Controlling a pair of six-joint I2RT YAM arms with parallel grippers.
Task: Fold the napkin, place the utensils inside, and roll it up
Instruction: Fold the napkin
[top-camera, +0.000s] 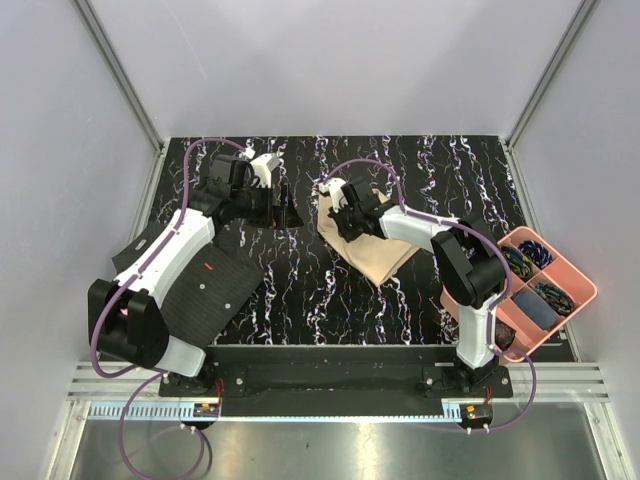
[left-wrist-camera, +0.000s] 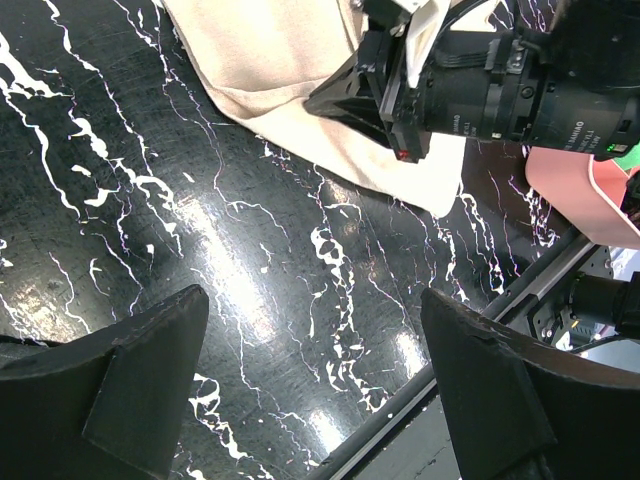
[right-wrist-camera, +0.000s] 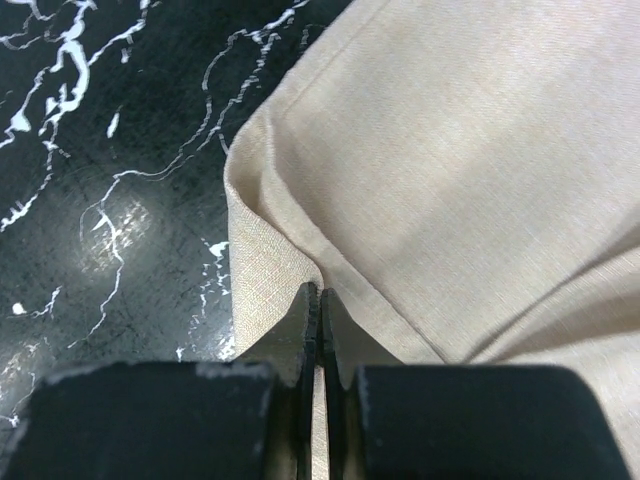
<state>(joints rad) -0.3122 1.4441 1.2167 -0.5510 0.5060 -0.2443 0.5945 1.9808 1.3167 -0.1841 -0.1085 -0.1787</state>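
- My right tool (right-wrist-camera: 320, 300) is clamped tight on the napkin (right-wrist-camera: 450, 150), pinching a folded bit of its hemmed edge.
- The napkin lies bunched on the desk (top-camera: 300, 290), a little right of centre, partly under my right arm.
- My left tool (left-wrist-camera: 315, 310) hangs wide open over bare desk just left of the napkin, holding nothing.
- A pink tray (top-camera: 585, 288) sits at the right edge.

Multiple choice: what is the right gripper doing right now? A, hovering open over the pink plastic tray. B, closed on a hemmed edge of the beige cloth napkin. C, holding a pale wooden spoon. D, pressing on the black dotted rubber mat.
B: the right wrist view shows the right gripper with its jaws shut together, a fold of the beige cloth napkin pinched between them.
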